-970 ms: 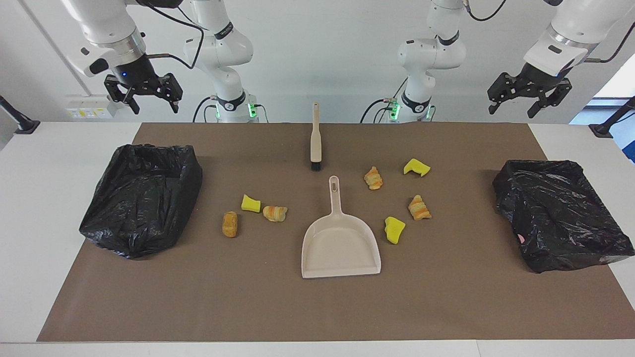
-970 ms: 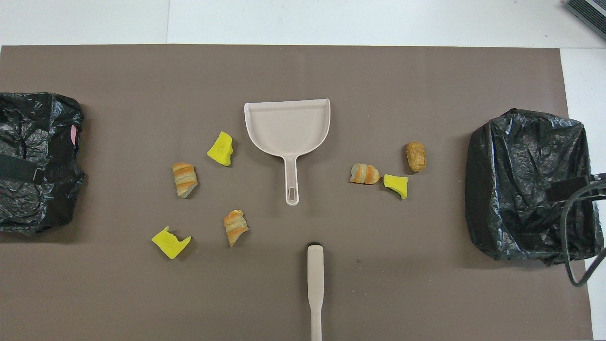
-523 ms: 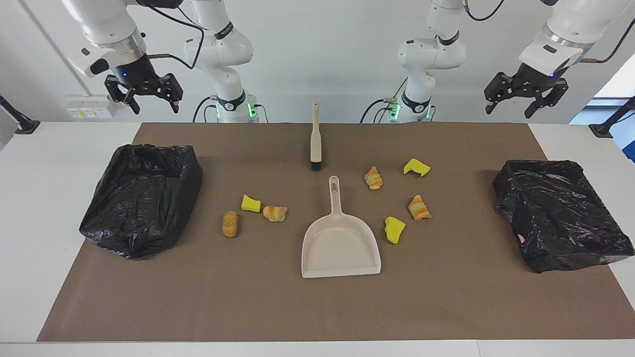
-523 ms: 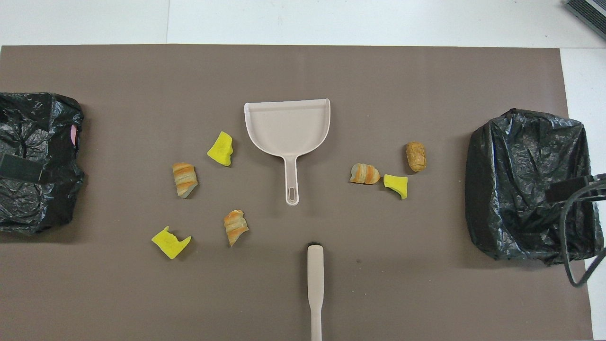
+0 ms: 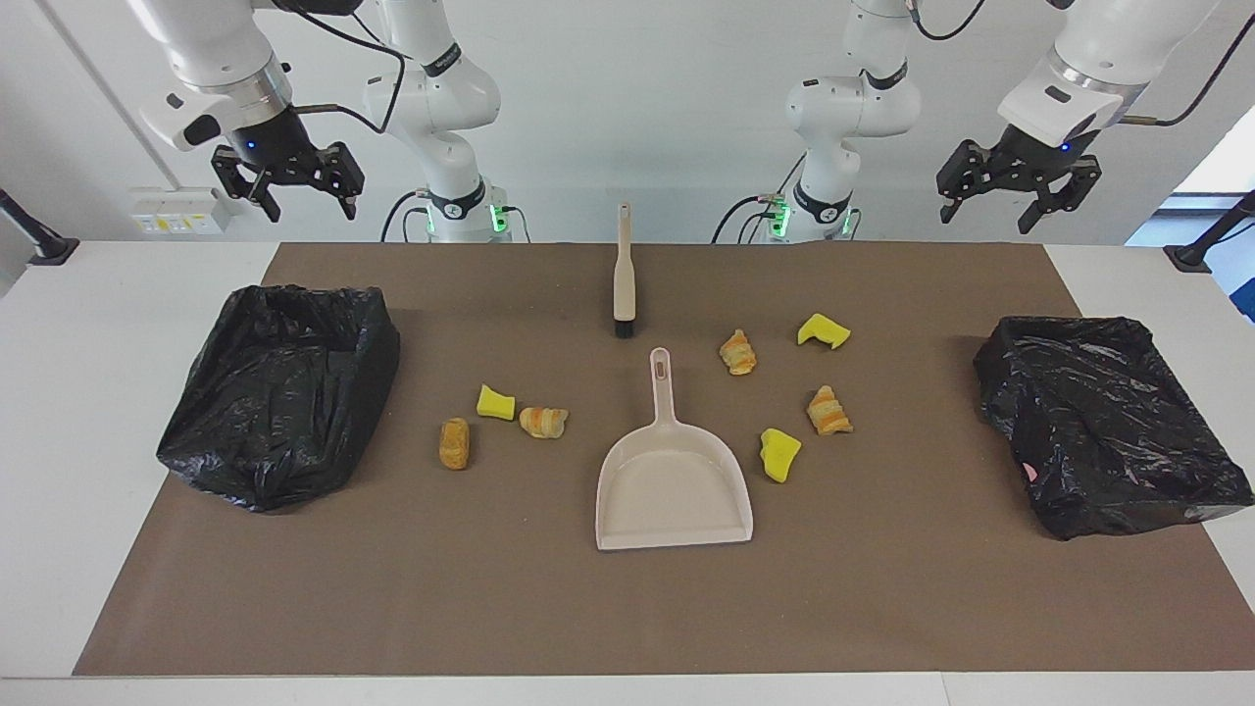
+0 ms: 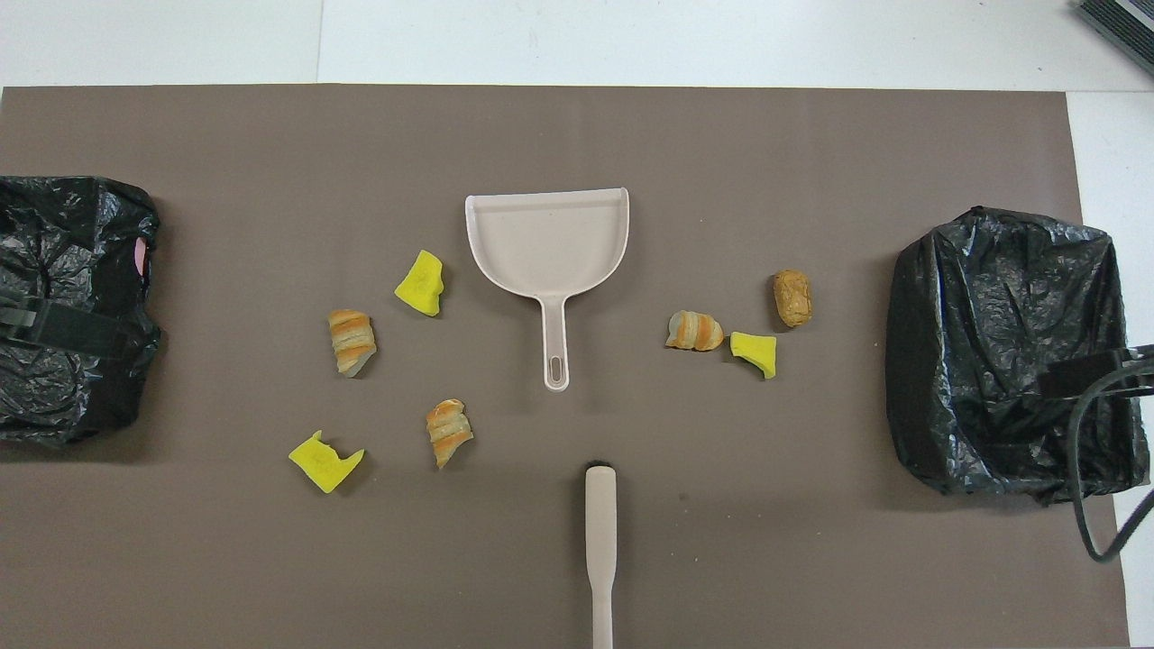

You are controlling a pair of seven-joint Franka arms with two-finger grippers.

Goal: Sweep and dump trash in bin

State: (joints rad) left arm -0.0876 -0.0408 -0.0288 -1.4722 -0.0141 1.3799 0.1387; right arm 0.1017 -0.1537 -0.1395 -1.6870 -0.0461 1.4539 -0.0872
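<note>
Trash lies scattered on the brown mat around a beige dustpan (image 5: pixel 673 490) (image 6: pixel 546 239). Toward the right arm's end are a yellow foam chunk (image 5: pixel 495 402), a striped pastry (image 5: pixel 543 422) and a brown bread roll (image 5: pixel 454 443) (image 6: pixel 792 298). Toward the left arm's end lie two pastries (image 5: pixel 737 351) (image 5: pixel 828 410) and two yellow chunks (image 5: pixel 824 330) (image 5: pixel 779 454). A beige brush (image 5: pixel 623 279) (image 6: pixel 599 532) lies nearer to the robots than the dustpan. My right gripper (image 5: pixel 307 208) and left gripper (image 5: pixel 985 220) hang open and empty, high above the table.
Two bins lined with black bags stand on the mat, one (image 5: pixel 279 392) (image 6: pixel 1005 351) at the right arm's end and one (image 5: pixel 1108 422) (image 6: pixel 68 306) at the left arm's end. White table (image 5: pixel 118 324) borders the mat on all sides but the robots'.
The left gripper has drifted toward the middle of the table. The right gripper has barely shifted. Nothing on the mat has moved.
</note>
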